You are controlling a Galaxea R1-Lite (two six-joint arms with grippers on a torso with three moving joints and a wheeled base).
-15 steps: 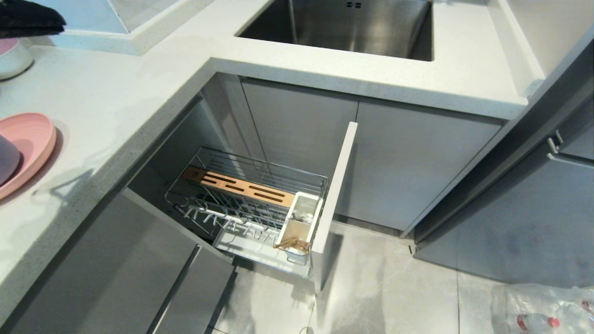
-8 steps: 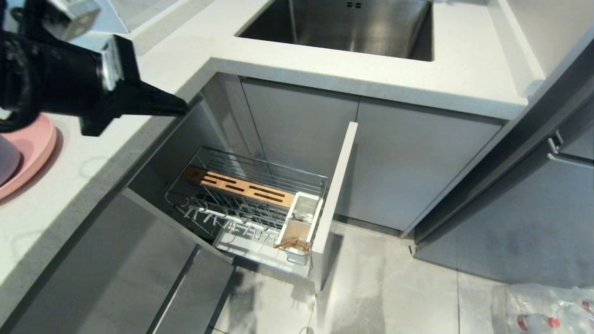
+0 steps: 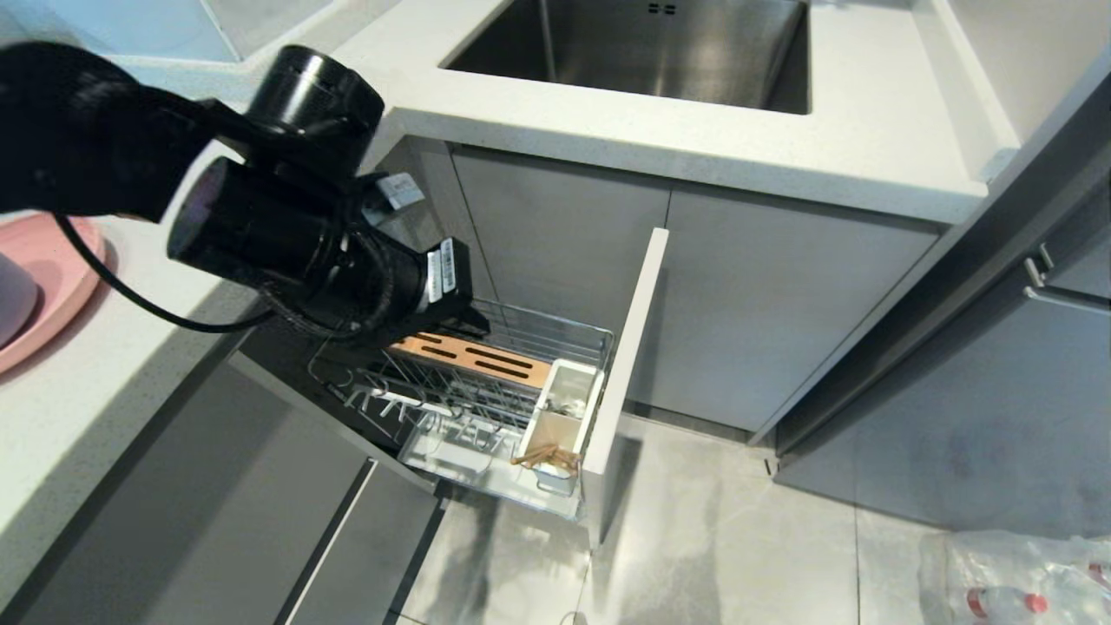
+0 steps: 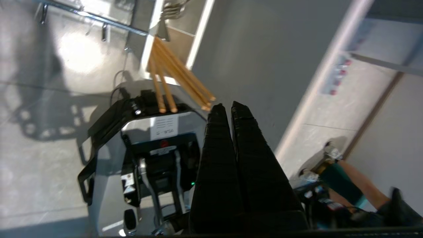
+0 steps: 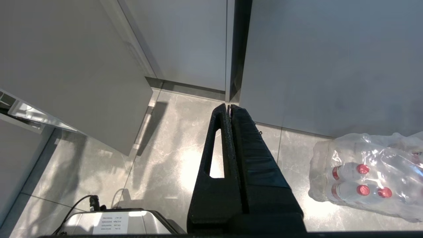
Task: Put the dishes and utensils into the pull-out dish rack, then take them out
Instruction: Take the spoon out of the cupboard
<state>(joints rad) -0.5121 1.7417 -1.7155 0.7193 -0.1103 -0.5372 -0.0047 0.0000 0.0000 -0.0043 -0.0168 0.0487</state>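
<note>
The left end effector [image 4: 228, 107] had its two black fingers pressed together with nothing between them, its tips well above and behind the wooden chopsticks [image 4: 175, 79]. In the head view the left arm [image 3: 286, 226] reached in from the worktop [image 3: 130, 347] side and hung over the back half of the pull-out dish rack [image 3: 486, 382], hiding part of the slotted wooden strip [image 3: 473, 358]. The chopsticks [image 3: 547, 457] leaned out of the near compartment of the white utensil caddy [image 3: 564, 412], which sat at the front of the rack just behind the narrow grey front panel [image 3: 629, 365]. Something pale lay in the caddy's far compartment; I could not tell what it was.

The pink plate [image 3: 52, 286] rested at the left edge of the worktop with the pale bowl [image 3: 13, 299] on it. The sink [image 3: 642, 48] lay farther back.

The right end effector [image 5: 228, 106] hung low over the tiled floor [image 5: 165, 148], fingers pressed together and empty, near a shrink-wrapped pack of bottles [image 5: 366, 175].
</note>
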